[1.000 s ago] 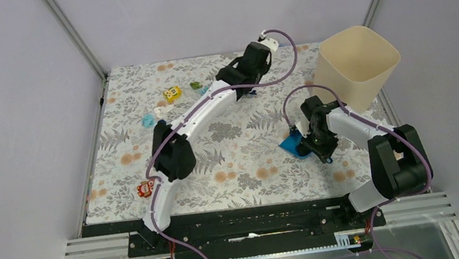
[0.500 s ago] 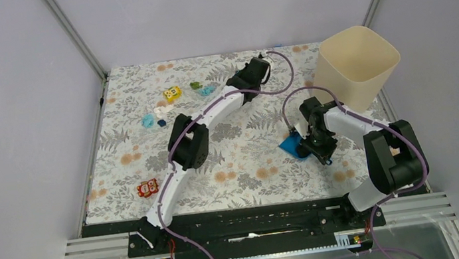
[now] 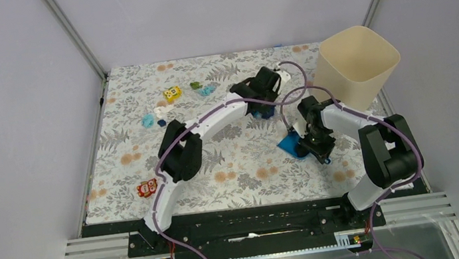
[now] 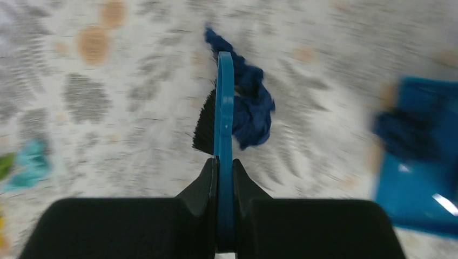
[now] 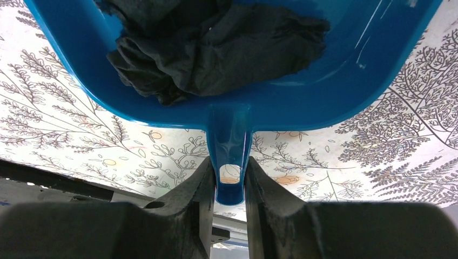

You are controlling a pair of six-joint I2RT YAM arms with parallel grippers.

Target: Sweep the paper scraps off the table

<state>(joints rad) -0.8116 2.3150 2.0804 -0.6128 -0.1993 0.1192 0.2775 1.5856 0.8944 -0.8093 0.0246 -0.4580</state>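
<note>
Clamping the brush in the left gripper and the dustpan in the right gripper, I logged dark paper scraps panned, one navy scrap at the bristles, and seemingly a few loose bits unswept far-left on the table.

Table carries everything. Bin stands at the far right corner, behind the dustpan, which sits right of centre, handle pinched in the right gripper; a wad of paper scraps lies inside the pan. Brush, clamped in the left gripper, is left of and behind the dustpan, one crumpled scrap touching its right side, between brush and pan. Far left: cube, loose scraps just right of it and in front-left of it. Robot toy near the front left edge, well apart from the rest.
</note>
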